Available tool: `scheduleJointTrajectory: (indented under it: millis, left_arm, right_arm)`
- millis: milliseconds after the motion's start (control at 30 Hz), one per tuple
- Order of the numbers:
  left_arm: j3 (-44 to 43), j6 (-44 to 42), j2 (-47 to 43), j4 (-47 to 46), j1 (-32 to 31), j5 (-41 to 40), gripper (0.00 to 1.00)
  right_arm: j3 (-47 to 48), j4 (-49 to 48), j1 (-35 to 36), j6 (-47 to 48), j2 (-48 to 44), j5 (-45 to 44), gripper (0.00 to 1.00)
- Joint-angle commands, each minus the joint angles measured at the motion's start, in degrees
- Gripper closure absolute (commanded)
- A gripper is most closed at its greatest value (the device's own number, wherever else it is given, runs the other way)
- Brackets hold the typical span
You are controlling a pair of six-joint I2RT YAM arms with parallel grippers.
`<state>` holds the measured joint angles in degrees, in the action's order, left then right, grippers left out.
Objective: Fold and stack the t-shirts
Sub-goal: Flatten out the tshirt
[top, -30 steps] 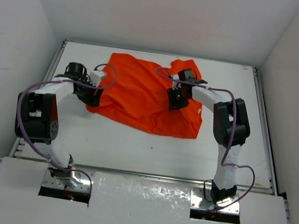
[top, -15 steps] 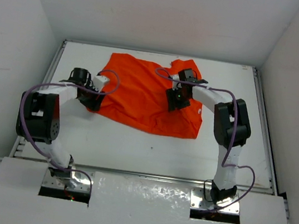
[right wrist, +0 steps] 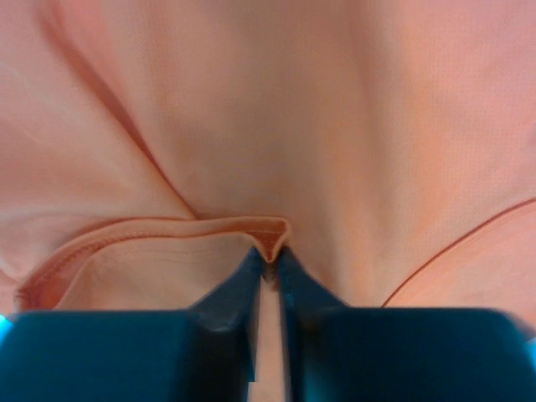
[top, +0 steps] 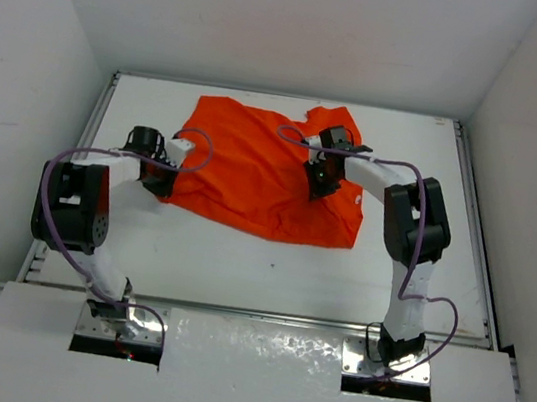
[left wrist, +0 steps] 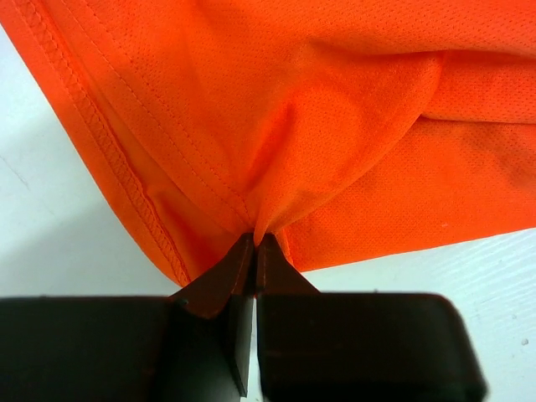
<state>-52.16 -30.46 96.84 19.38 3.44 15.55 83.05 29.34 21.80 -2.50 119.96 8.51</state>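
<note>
One orange-red t-shirt (top: 253, 168) lies crumpled on the white table, towards the back. My left gripper (top: 163, 185) is at the shirt's left lower corner, shut on a pinch of cloth beside the stitched hem (left wrist: 126, 176); its tips meet at the left gripper (left wrist: 255, 243) in the wrist view. My right gripper (top: 315, 189) sits on the shirt's right part, shut on a folded hem edge (right wrist: 126, 239); the cloth bulges up between the tips of the right gripper (right wrist: 270, 255). That view looks pale and washed out.
The white table (top: 238, 267) has raised rails on the left (top: 86, 133) and right (top: 473, 221). White walls enclose the back and sides. Purple cables (top: 59, 180) loop along both arms.
Both grippers have shut on the shirt's cloth. The left gripper has moved down at the shirt's left corner; the right one has shifted little.
</note>
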Motion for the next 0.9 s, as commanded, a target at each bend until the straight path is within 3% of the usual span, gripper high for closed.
scheduleJointTrajectory:
  millis: [0,67,233,333,400,500,533,600,633,700,733,767,800,833,867]
  left_arm:
    - [-1.7,1.5,-1.8,-0.8,-0.6,0.4,1.0]
    - [-3.9,1.6,-2.8,0.2,-0.6,0.8,1.0]
    - [-11.1,2.0,-4.5,3.5,0.1,2.1,1.0]
    - [-18.8,3.9,-2.5,4.4,1.0,5.3,1.0]
    - [-25.2,6.4,1.6,4.4,1.1,6.3,1.0]
    - [-44.8,10.9,9.5,6.9,1.6,8.4,1.0]
    - [-55.7,12.4,11.5,7.3,1.8,9.1,1.0]
    - [-66.7,15.7,16.7,8.8,2.4,11.0,1.0]
    - [-75.0,16.6,17.8,9.0,2.4,11.7,1.0]
    - [-78.1,17.9,17.7,6.4,2.5,15.3,1.0]
    - [-75.4,17.8,16.5,4.8,2.6,16.6,1.0]
    - [-72.2,17.5,14.9,0.6,2.5,18.6,1.0]
    - [-64.5,17.1,11.0,-1.5,2.4,19.6,1.0]
    - [-60.8,16.2,9.2,-3.8,2.4,20.6,1.0]
    - [-57.4,13.5,7.7,-3.8,2.4,23.0,1.0]
  right_arm:
    - [-0.5,-4.2,0.5,0.0,-3.1,-0.2,0.95]
    - [-0.7,-5.9,0.5,-0.2,-3.9,-0.5,1.0]
    - [0.4,-8.0,0.1,0.1,-9.0,-3.1,1.0]
    - [6.8,-7.6,-2.1,-0.1,-8.5,-3.2,1.0]
    - [20.0,-3.8,-5.8,-1.4,-4.1,-2.5,1.0]
    - [43.9,-0.4,-12.5,-8.3,1.7,0.8,1.0]
    - [48.7,-0.5,-13.8,-11.0,3.7,1.4,1.0]
    - [54.9,-2.8,-16.3,-11.2,2.3,0.8,1.0]
    - [53.5,-7.1,-16.6,-9.9,-2.8,0.9,1.0]
    - [41.0,-12.4,-16.8,-7.9,-10.2,1.2,1.0]
    - [35.7,-18.4,-16.7,-7.0,-14.2,1.7,1.0]
    - [24.4,-21.0,-16.8,-6.8,-21.6,2.2,1.0]
    - [18.8,-25.3,-16.7,-6.5,-25.0,2.4,1.0]
    - [8.4,-27.5,-16.7,-5.3,-28.1,2.6,1.0]
    - [3.7,-28.9,-16.6,-4.9,-33.9,2.5,1.0]
